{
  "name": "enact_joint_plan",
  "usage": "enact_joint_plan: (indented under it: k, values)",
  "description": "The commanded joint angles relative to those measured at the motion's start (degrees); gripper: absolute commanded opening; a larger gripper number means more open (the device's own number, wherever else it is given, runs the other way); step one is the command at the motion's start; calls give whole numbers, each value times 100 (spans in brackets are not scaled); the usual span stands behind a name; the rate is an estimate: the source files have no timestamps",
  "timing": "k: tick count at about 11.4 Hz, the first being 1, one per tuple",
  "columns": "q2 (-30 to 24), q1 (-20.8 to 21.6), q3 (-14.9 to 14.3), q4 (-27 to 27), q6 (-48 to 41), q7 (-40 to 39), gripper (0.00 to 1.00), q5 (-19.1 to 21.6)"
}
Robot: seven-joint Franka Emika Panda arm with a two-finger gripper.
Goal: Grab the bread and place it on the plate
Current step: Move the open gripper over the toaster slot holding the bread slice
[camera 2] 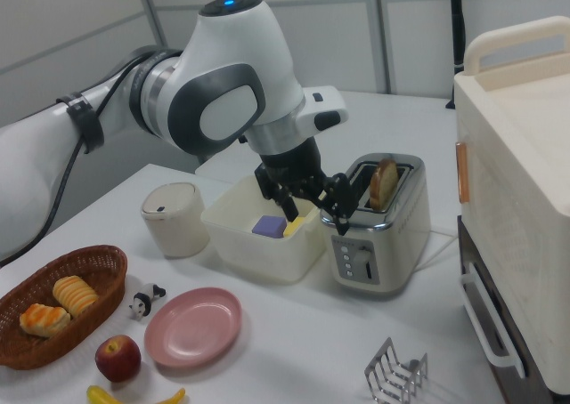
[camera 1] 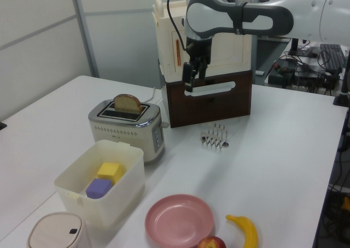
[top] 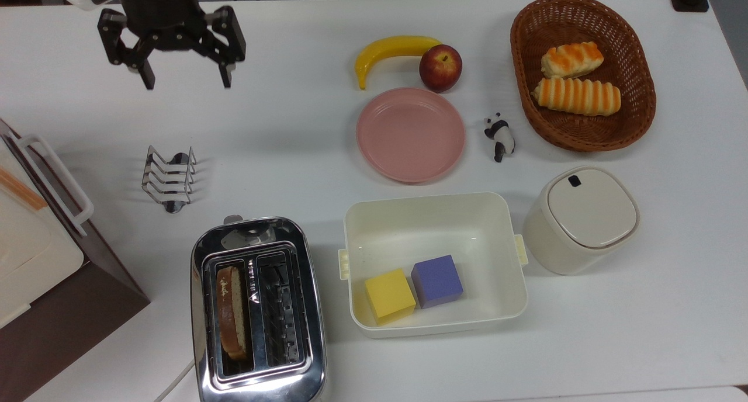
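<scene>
Bread (top: 232, 312), one slice, stands upright in one of the two slots of the toaster (top: 257, 311), at 7 o'clock on the table (top: 292, 133) in the top view. One pink plate (top: 411, 134) lies near the middle. The gripper (top: 183, 78) hangs at 11 o'clock with jaws spread wide, grasping nothing. I count two rolls (top: 575, 95) in one basket (top: 637, 107), two cubes (top: 436, 280) in one tub (top: 432, 221), one banana (top: 391, 52), one apple (top: 440, 68).
</scene>
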Motion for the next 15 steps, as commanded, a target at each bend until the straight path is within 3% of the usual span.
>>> enact_joint_plan:
  k: [1, 5, 11, 15]
  values:
    - [158, 233, -20, -133, 1110, 678, 100, 92]
    - [729, 357, -20, -141, 2709, 1452, 100, 92]
    - [1407, 392, -11, -141, 4389, 1470, 100, 161]
    - [1714, 392, 182, -141, 5242, 1462, 96, 373]
